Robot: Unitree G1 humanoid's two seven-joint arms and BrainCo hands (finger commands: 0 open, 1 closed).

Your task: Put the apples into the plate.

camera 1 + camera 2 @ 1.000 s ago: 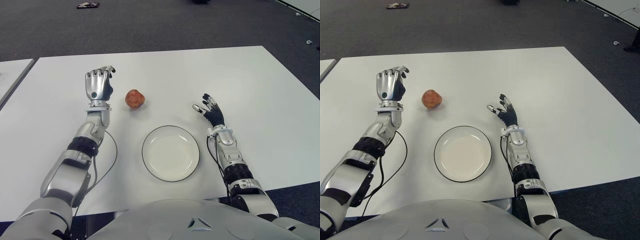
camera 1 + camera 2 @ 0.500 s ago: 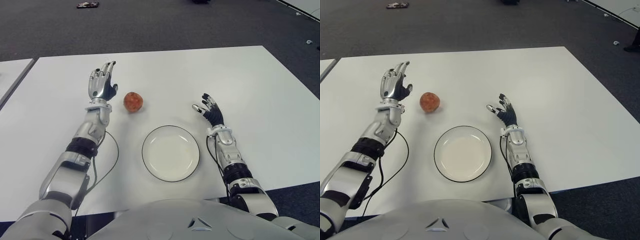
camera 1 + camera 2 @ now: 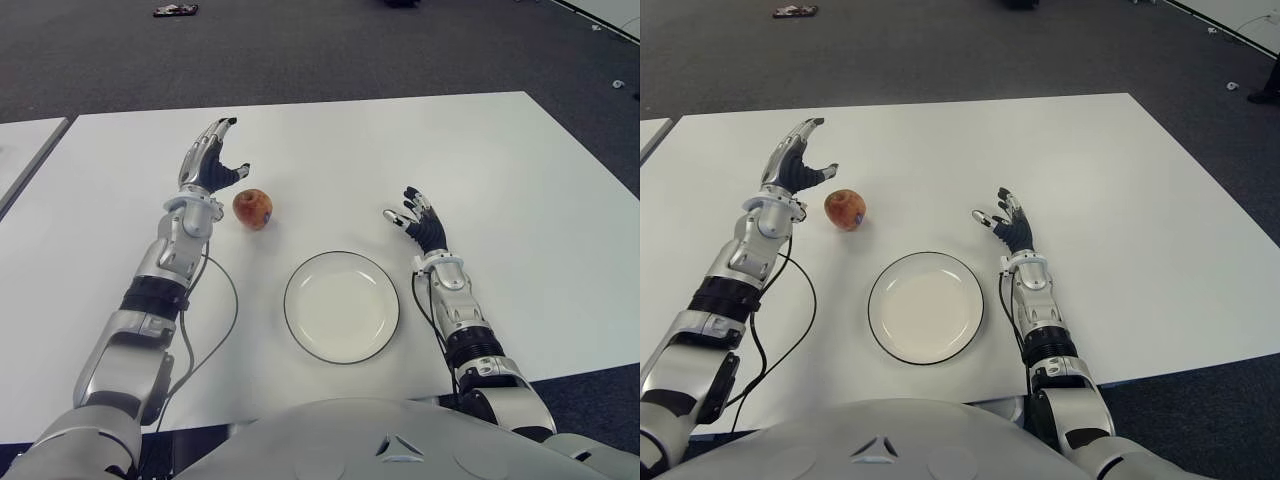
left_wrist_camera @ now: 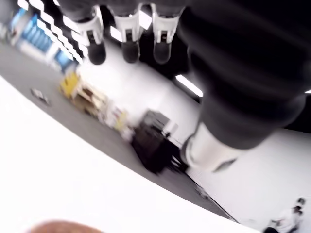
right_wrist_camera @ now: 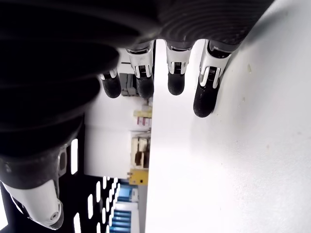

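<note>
Desk (image 3: 520,170): white, dark carpet floor (image 3: 300,50) around it.
Apple (image 3: 253,209): on the desk, just beside the left hand's thumb, not held.
Left hand (image 3: 208,165): fingers (image 3: 215,135) spread, holding nothing.
Plate (image 3: 342,306): empty, between both arms, nearer the body than the apple.
Right hand (image 3: 420,222): beside the plate's right, fingers loosely spread, holding nothing.

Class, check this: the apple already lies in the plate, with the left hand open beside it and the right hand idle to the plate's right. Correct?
Not quite. The apple lies on the table, outside the empty plate, as the left eye view shows. The left hand is open beside it; the right hand shows at the plate's right.
</note>
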